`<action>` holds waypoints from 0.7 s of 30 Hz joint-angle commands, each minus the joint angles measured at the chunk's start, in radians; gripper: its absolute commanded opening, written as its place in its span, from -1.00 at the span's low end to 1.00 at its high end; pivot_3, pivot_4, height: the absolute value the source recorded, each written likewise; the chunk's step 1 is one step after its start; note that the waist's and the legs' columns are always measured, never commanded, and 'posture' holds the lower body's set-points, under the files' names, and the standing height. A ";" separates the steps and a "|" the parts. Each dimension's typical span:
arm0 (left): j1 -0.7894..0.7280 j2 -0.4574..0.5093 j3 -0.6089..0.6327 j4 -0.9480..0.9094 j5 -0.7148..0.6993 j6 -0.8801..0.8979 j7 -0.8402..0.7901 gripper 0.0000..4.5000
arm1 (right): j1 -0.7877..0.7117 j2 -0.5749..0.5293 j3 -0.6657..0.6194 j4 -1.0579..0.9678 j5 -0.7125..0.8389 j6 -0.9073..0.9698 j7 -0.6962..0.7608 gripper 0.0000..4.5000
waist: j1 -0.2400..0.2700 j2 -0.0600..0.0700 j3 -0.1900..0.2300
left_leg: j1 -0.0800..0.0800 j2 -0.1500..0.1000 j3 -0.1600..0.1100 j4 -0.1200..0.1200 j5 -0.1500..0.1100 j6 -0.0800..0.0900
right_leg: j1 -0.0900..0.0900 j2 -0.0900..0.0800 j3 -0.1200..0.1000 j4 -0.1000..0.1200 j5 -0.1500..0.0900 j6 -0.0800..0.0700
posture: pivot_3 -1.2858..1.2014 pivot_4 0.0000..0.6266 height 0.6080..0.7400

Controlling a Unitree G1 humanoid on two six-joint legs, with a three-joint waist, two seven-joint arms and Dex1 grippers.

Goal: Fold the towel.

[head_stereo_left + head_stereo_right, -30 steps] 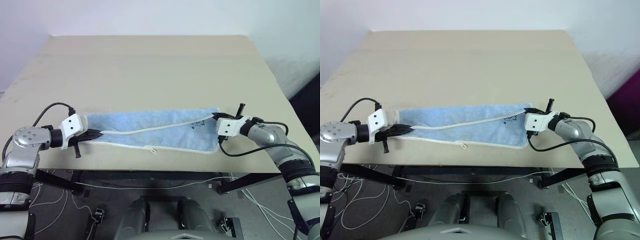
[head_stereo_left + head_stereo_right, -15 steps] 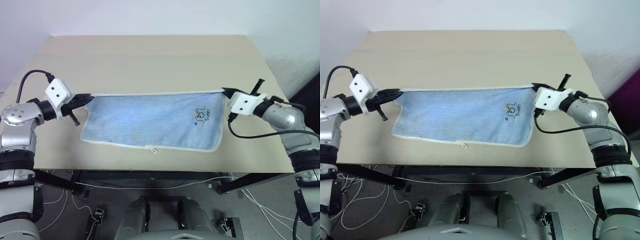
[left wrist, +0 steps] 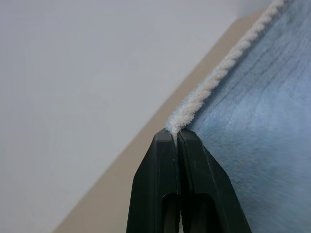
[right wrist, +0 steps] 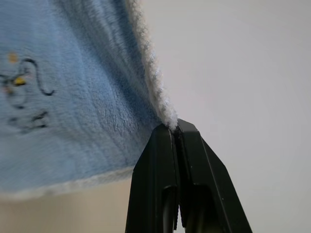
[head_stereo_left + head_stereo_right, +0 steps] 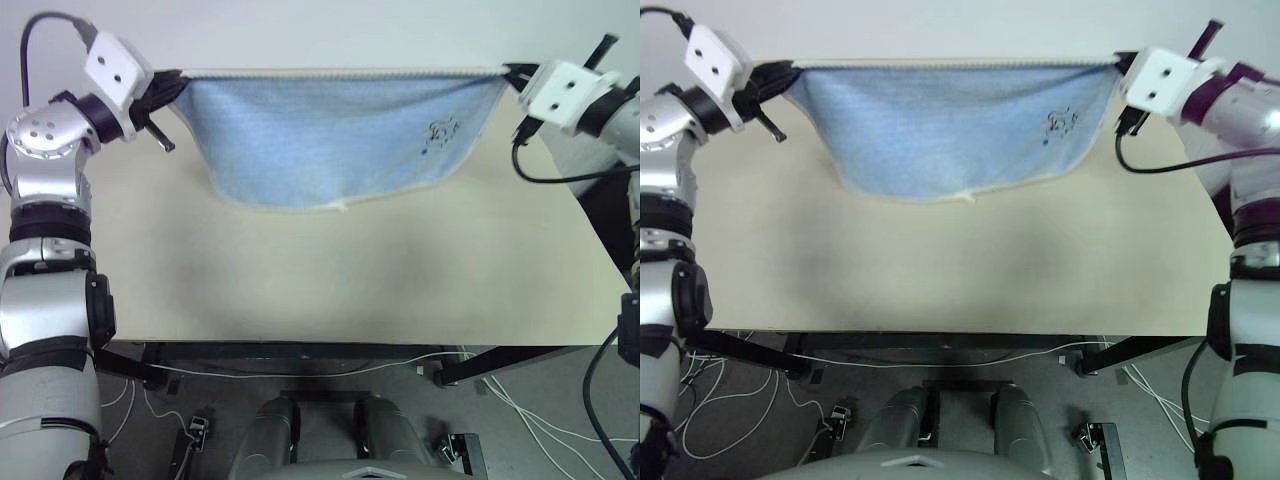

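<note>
The towel (image 5: 330, 140) is hanging stretched between both arms above the tabletop (image 5: 330, 270). The left gripper (image 3: 176, 133) and right gripper (image 4: 174, 127) are each pinching a top corner by the white edging, fingers closed tight. Its lower edge seems clear of the tabletop.

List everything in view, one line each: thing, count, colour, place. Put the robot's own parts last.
towel: one, light blue with white edging, stretched by its top edge between the two grippers and hanging above the table.
printed mark: one, dark, on the towel near its right end.
tag: one, white, at the towel's lower edge.
table: one, beige, under the towel.
cables: several, white and black, on the floor below the table's near edge.
left gripper: one, black fingers, shut on the towel's left top corner.
right gripper: one, black fingers, shut on the towel's right top corner.
</note>
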 commanded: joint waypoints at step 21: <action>1.009 0.328 0.202 -0.954 -0.368 0.386 -0.482 -1.00 | 1.111 -0.219 -0.379 -1.020 0.635 0.737 0.545 -0.99 | -0.012 0.002 0.001 | 0.005 0.002 -0.002 0.001 -0.001 0.001 | 0.007 -0.003 0.002 0.001 -0.001 0.000 | 0.03 -0.52 1.00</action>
